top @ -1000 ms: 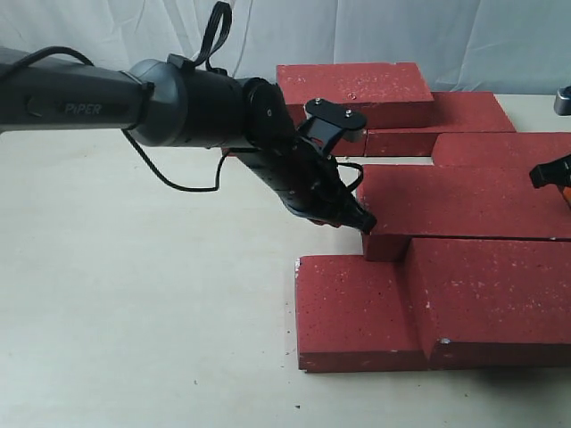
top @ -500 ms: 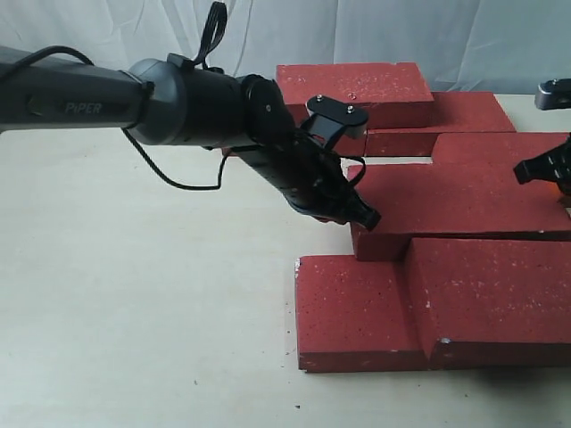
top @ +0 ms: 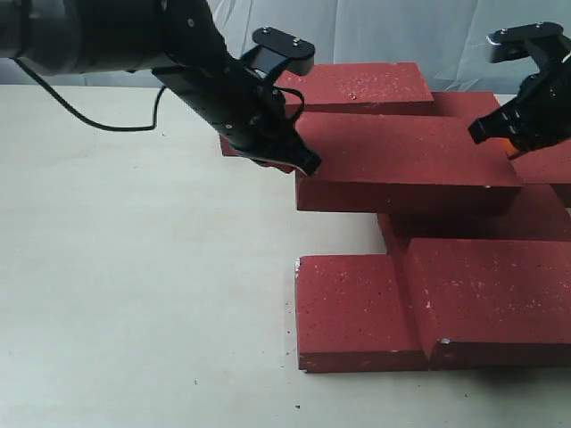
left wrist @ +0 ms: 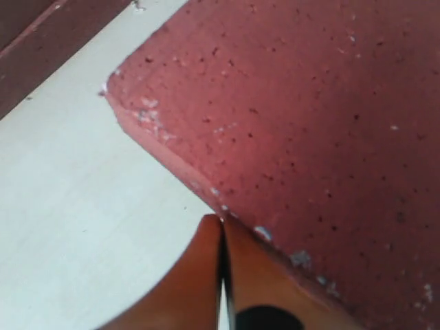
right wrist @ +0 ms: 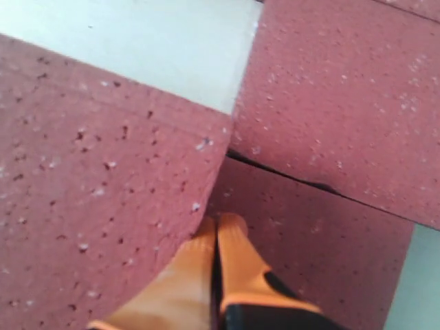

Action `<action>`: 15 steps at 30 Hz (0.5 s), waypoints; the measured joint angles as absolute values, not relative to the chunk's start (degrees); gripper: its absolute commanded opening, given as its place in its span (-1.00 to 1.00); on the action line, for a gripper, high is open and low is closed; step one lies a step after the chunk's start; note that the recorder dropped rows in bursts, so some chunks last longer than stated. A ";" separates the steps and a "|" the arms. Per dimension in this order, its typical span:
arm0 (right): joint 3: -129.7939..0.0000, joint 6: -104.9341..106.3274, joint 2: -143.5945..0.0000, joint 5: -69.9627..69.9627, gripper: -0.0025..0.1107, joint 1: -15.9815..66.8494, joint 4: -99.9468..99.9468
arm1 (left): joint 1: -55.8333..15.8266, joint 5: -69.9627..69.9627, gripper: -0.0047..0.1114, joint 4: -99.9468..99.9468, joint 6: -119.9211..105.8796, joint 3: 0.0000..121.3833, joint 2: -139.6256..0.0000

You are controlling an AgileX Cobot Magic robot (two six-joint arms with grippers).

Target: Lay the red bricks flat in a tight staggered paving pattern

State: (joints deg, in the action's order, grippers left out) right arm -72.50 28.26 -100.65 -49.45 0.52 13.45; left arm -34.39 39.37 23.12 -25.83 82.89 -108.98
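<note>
One red brick [top: 406, 160] hangs level above the other pavers, pinched end to end between my two grippers. My left gripper [top: 310, 166] is shut, its tips pressed against the brick's left end; the left wrist view shows the closed orange fingertips [left wrist: 221, 221] touching the brick [left wrist: 309, 117] at its edge. My right gripper [top: 507, 141] is shut too and pushes on the right end; in the right wrist view its tips [right wrist: 218, 221] sit against the brick [right wrist: 89, 179]. Two bricks [top: 357, 312] [top: 491, 303] lie flat side by side in front.
Another brick [top: 357, 85] rests raised at the back, more pavers [top: 473, 227] lie under and right of the lifted one [top: 544, 165]. The pale table [top: 134, 267] stretches bare to the left. A grey cloth backdrop hangs behind.
The brick has risen off the layer below and shifted left and back. Both arms moved up with it, the right gripper coming in against its right end.
</note>
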 measured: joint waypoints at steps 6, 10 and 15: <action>-73.79 28.14 -100.65 -49.76 -0.97 5.95 15.07 | -30.24 39.94 -0.92 20.77 -25.83 79.13 -105.86; -73.79 28.14 -101.04 -47.51 -0.97 9.93 15.94 | -27.53 39.94 -0.92 19.25 -25.72 76.15 -104.29; -74.21 28.03 -103.55 -44.09 -0.97 15.06 16.98 | -23.40 39.94 -0.92 18.06 -25.72 72.86 -102.72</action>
State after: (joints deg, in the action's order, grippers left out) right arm -74.21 28.03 -103.55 -44.09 15.06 16.98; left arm -23.40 39.94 18.06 -25.72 72.86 -102.72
